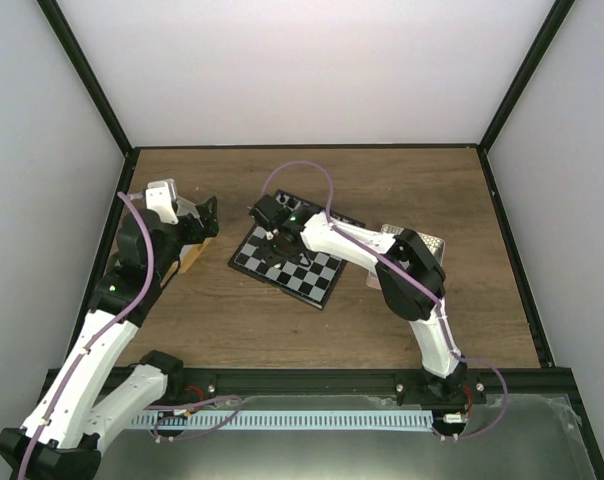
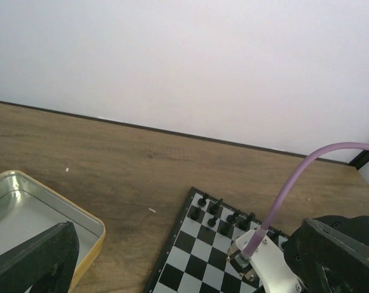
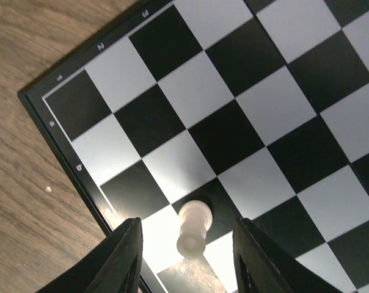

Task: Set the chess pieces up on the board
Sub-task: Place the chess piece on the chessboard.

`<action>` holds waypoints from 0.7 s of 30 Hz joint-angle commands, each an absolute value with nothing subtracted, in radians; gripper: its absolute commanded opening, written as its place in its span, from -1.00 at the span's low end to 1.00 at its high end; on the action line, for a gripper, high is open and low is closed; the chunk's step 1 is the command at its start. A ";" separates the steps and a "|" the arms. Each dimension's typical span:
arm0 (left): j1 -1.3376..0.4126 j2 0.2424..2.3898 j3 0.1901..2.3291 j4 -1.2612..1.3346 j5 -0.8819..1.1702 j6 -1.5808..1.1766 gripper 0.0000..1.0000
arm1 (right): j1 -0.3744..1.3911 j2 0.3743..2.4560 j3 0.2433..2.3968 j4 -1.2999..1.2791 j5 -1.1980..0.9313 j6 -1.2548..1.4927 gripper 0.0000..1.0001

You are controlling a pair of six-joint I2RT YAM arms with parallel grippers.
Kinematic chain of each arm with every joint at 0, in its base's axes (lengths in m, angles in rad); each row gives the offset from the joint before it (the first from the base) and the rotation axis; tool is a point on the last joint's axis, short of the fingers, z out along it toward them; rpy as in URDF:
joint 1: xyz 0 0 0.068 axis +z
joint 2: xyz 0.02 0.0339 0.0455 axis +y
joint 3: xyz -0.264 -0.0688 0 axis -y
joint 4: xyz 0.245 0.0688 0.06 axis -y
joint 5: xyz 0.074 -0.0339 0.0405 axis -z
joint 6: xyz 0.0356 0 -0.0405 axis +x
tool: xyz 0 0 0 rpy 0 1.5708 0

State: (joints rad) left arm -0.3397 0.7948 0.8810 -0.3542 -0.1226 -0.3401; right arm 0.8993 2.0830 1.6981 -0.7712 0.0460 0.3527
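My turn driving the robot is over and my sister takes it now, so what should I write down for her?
Left pincer: open, holding nothing, beside the tin.
Right pincer: open, low over the board, one finger on each side of a white piece, not touching it.
Things: that white piece stands upright on a dark square by the board's edge. Black pieces stand in rows along one edge.
Done: black rows up, one white piece set down.
Left: the rest of the white pieces. I cannot see where they are waiting.
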 commanded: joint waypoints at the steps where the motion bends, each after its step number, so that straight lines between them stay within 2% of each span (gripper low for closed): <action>1: -0.336 0.781 0.884 -0.305 -0.150 -0.344 1.00 | 0.907 2.045 1.682 -0.701 0.051 0.377 -0.16; 13: -0.331 0.794 0.856 -0.301 -0.184 -0.342 1.00 | 0.906 2.069 1.669 -0.694 0.058 0.375 -0.39; 21: -0.326 0.791 0.846 -0.301 -0.180 -0.342 1.00 | 0.907 2.086 1.671 -0.708 0.075 0.380 -0.39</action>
